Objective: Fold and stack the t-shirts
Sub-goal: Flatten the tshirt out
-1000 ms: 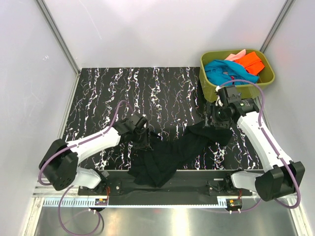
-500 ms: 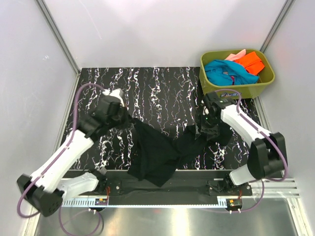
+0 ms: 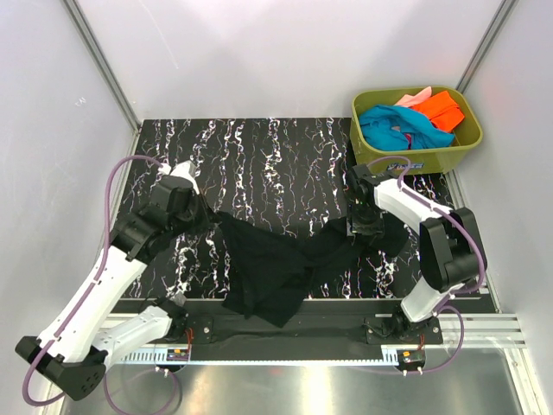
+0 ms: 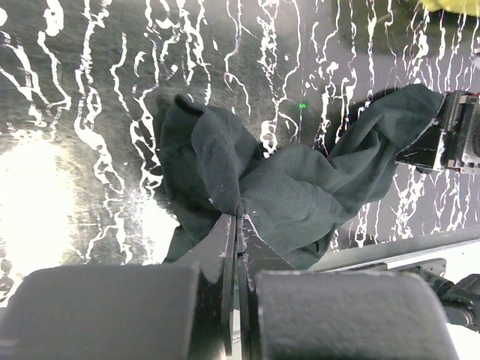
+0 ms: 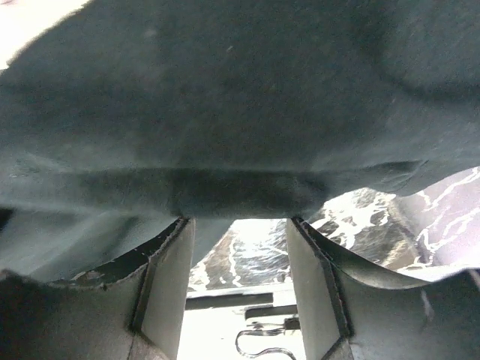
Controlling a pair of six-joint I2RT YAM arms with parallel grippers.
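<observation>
**Here, a black tee held by one gripper**

The table [image 3: 285, 156] is black marble-patterned. The left arm [image 3: 104, 277] rises from its base at the near left and stretches forward over the table's left side. The right arm [image 3: 415, 207] is folded tight, its forearm reaching leftward in front of the tub [image 3: 432, 156].

The black tee [image 3: 276, 268] lies rumpled across the near middle, one end lifted toward the left arm. In the tub lie a teal tee [image 3: 389, 125], an orange tee [image 3: 441, 108] and a pink tee [image 3: 413, 97].

The left gripper [image 4: 236, 217] is pinched tight on a fold of the black tee. The right gripper [image 5: 238, 221] has its fingers [image 5: 169, 277] apart, and the cloth is below their tips.
</observation>
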